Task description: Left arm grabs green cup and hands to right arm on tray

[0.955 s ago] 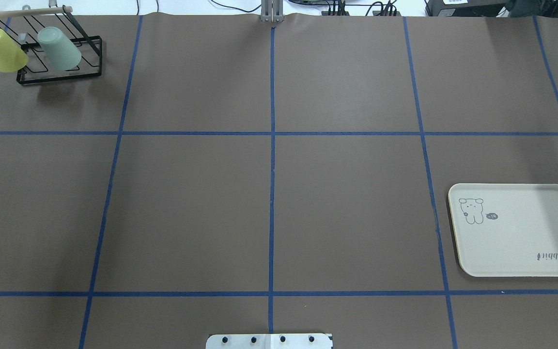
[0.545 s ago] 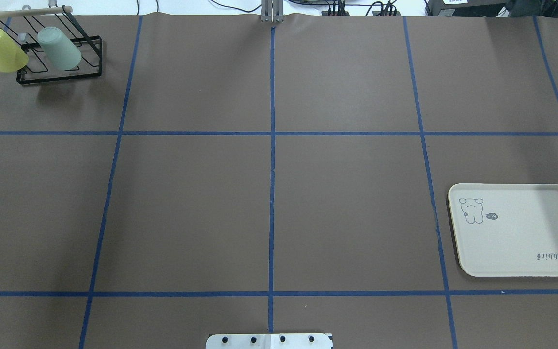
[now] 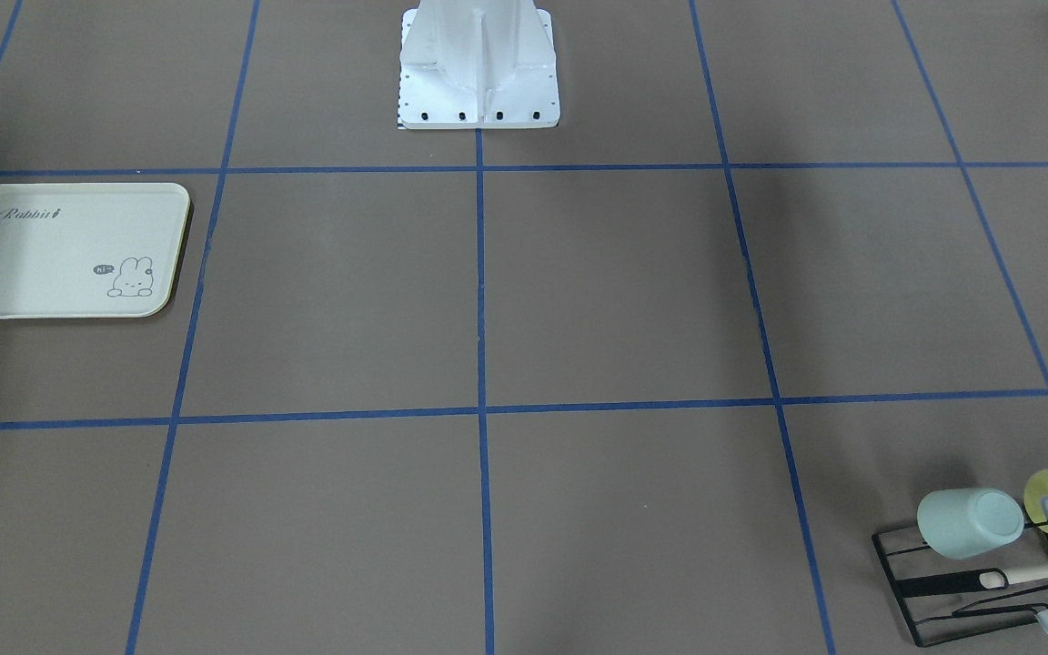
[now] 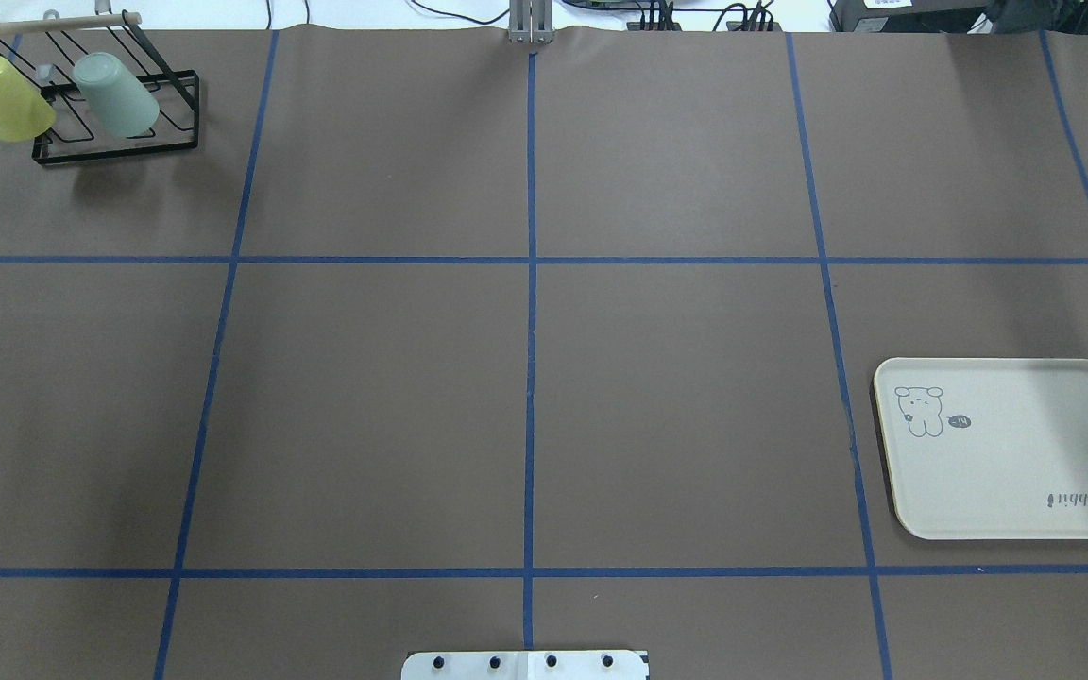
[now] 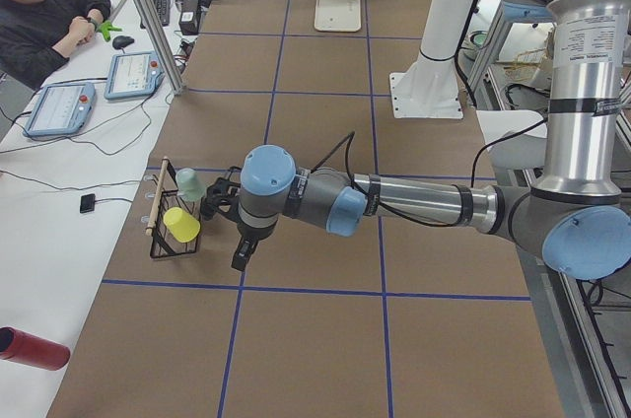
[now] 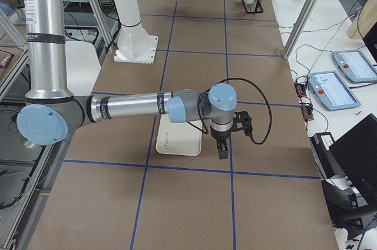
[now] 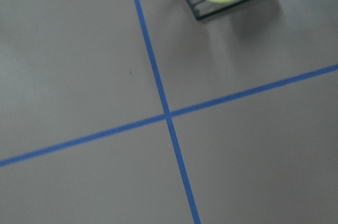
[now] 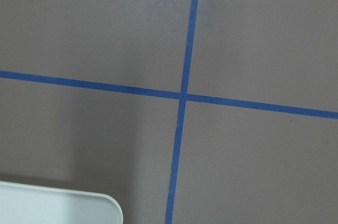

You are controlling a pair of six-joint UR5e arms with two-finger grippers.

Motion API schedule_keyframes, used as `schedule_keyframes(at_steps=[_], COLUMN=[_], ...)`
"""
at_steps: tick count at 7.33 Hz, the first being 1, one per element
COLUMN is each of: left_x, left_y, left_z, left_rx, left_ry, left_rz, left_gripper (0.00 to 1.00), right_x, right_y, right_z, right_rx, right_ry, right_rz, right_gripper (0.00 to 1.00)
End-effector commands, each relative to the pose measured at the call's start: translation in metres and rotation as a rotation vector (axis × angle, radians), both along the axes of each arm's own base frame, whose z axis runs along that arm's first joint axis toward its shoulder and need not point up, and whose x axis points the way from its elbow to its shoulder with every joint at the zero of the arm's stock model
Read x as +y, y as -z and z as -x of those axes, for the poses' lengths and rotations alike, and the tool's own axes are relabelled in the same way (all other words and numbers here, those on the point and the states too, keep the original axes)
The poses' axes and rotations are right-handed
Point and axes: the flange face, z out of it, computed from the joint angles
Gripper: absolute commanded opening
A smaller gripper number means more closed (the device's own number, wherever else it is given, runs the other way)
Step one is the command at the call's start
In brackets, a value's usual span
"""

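The small pale mint-green plastic cup sits tilted on the black wire rack, up at ten o'clock in the overhead view, with the yellow plastic cup close at its nine. There's the danger: a sloppy approach could clip the yellow one or drag the light rack. The silver-grey left arm stretches out high, and the left gripper points down just beside the rack. Jaws? Can't tell. The right gripper hangs by the cream rectangular plastic tray at four o'clock, its jaws equally unreadable.
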Motion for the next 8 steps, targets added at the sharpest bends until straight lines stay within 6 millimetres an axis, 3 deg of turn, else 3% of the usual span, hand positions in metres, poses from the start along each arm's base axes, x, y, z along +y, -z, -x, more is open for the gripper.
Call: schedule_keyframes(at_steps=[1,3,4,5,6,7,8], left_x=[-0.041,-0.079,-0.114,-0.132,-0.162,-0.182,-0.205], left_y=[0.033,0.048,0.062,0.065,0.084,0.1,0.112], left_z=[-0.026,-0.07,-0.076,-0.086,-0.101,-0.135,-0.157], left_rx=[0.034,0.035,0.038,0.044,0.059,0.077,0.083], left_ry=[0.031,-0.031,-0.035,-0.036,-0.019,-0.022,-0.02], left_rz=[0.022,-0.025,-0.033,-0.012,0.012,0.052,0.083], left_gripper=[1.0,1.0,1.0,1.0,1.0,1.0,1.0], right_x=[-0.019,-0.036,-0.042,-0.049,-0.052,-0.061,-0.063], right_y=[0.021,0.042,0.051,0.06,0.064,0.078,0.083], right_z=[0.015,0.041,0.051,0.06,0.072,0.086,0.097], right_rx=[-0.008,-0.019,-0.022,-0.024,-0.026,-0.034,-0.038], right_ry=[-0.012,-0.024,-0.021,-0.012,0.006,0.004,0.004], right_rz=[-0.004,0.008,0.006,-0.006,-0.011,-0.01,-0.001], right_gripper=[1.0,1.0,1.0,1.0,1.0,1.0,1.0])
